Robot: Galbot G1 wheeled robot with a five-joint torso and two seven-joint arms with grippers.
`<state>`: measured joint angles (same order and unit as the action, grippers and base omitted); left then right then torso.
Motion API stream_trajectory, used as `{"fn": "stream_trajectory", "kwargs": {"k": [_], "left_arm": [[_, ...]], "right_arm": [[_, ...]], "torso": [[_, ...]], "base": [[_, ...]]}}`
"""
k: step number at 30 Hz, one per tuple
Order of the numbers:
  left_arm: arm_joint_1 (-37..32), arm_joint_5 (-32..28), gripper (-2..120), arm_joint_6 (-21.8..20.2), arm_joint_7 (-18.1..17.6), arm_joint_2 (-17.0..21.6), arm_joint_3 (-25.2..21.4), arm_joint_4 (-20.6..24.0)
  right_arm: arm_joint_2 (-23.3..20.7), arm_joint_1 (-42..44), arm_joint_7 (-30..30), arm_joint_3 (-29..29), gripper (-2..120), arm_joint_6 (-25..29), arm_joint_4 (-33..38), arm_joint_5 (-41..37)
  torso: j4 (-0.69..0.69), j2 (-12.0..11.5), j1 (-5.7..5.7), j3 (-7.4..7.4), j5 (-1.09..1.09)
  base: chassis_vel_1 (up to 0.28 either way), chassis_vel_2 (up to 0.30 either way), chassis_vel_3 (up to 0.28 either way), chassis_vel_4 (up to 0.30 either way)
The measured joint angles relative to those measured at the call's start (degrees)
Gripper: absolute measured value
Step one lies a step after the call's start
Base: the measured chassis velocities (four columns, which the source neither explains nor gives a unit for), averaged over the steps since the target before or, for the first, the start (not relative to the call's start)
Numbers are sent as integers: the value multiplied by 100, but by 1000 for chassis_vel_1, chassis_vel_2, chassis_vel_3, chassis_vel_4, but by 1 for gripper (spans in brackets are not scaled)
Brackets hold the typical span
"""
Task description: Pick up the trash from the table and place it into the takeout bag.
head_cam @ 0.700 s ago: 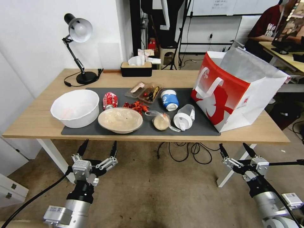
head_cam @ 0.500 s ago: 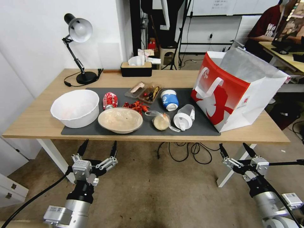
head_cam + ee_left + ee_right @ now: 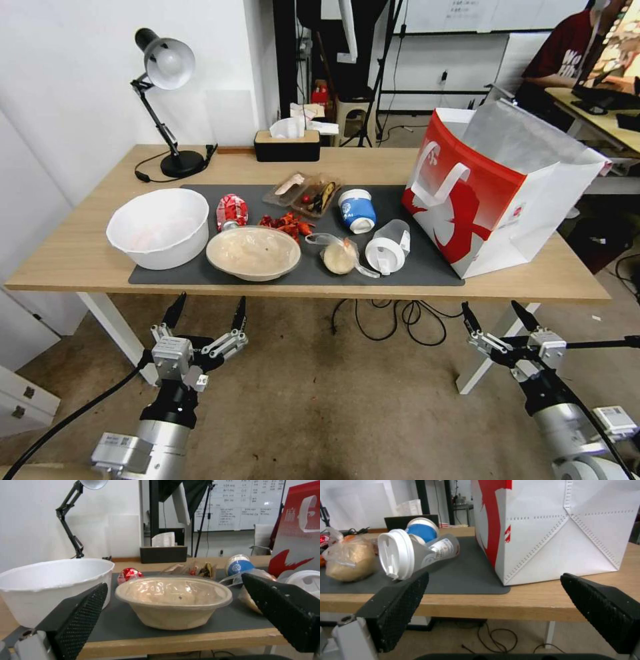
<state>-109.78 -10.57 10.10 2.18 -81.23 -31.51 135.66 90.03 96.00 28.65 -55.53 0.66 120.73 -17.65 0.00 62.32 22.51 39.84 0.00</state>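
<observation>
Both grippers hang below the table's (image 3: pixel 80 263) near edge, jaws apart and empty: left gripper (image 3: pixel 205 312), right gripper (image 3: pixel 497 315). The takeout bag (image 3: pixel 493 193) stands upright

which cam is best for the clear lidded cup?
Right wrist view: the cup lies on its side close up on the mat, white lid facing the camera. Head view shows it whole but smaller, beside the takeout bag. Left wrist view catches just its lid at the edge.
</observation>
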Motion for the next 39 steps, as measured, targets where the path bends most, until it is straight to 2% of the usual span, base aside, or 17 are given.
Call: {"fn": "stream_trajectory", "kwargs": {"k": [3,5,7,9,11,13,14,15,17,20,26,28,29,31,32,33,39], "left_arm": [[157,-7,100,-124,-37,17,-2,-87],[518,-37,100,-410,-133,62,-14,-281],[633,-49,100,-501,-164,76,-18,-343],[1036,-87,100,-829,-274,126,-31,-567],[1132,-97,100,-909,-300,138,-34,-620],[1947,-173,100,-1567,-523,236,-62,-1062],[1947,-173,100,-1567,-523,236,-62,-1062],[2222,-199,100,-1785,-595,269,-69,-1209],[2430,-220,100,-1957,-653,297,-78,-1324],[2470,-226,100,-1995,-665,303,-80,-1348],[2433,-283,100,-2041,-662,329,-194,-1236],[2237,-446,100,-2089,-614,432,-617,-690],[2237,-446,100,-2089,-614,432,-617,-690],[2092,-578,100,-2112,-585,508,-897,-395],[2075,-599,100,-2114,-582,517,-928,-379],[2067,-608,100,-2114,-580,521,-940,-367],[2068,-611,100,-2114,-578,509,-914,-374]], "right_arm": [[-41,-2,-10,47,100,-67,40,-4],[-224,-23,-81,284,100,-359,257,-35],[-282,-30,-104,357,100,-451,324,-45],[-545,-60,-213,696,100,-878,624,-93],[-594,-66,-235,759,100,-959,684,-101],[-1121,-125,-452,1438,100,-1826,1295,-194],[-1121,-125,-452,1438,100,-1826,1295,-194],[-1263,-142,-507,1622,100,-2052,1462,-221],[-1328,-148,-540,1708,100,-2174,1537,-233],[-1341,-151,-548,1722,100,-2196,1551,-235],[-1390,-152,-553,1633,100,-2236,1615,-297],[-1486,-163,-554,1188,100,-2223,1731,-477],[-1486,-163,-554,1188,100,-2223,1731,-477],[-1603,-178,-555,615,100,-2175,1872,-710],[-1632,-191,-555,471,100,-2157,1879,-746],[-1644,-197,-553,415,100,-2156,1864,-753],[-1701,-246,-559,372,100,-2167,1785,-749]], "torso": [[1,0,0,0,2],[-2,0,0,0,-3],[-1,0,0,0,-3],[1,0,0,0,-2],[1,0,1,1,-2],[0,0,0,1,-1],[0,0,0,1,-1],[1,0,1,1,-2],[-3,0,1,1,-1],[0,0,1,1,0],[-3,-1,1,1,-4],[1,0,1,1,5],[1,0,1,1,5],[2,1,-2,-1,0],[0,1,-1,-1,-9],[-3,1,0,0,2],[0,1,0,0,2]], "base": [[0,0,0,0],[0,0,0,0],[0,0,0,0],[0,0,0,0],[0,0,0,0],[0,0,0,0],[0,0,0,0],[0,0,0,0],[0,0,0,0],[0,0,0,0],[0,0,0,0],[0,0,0,0],[0,0,0,0],[0,0,0,0],[0,0,0,0],[0,0,0,0],[0,0,0,0]]}}
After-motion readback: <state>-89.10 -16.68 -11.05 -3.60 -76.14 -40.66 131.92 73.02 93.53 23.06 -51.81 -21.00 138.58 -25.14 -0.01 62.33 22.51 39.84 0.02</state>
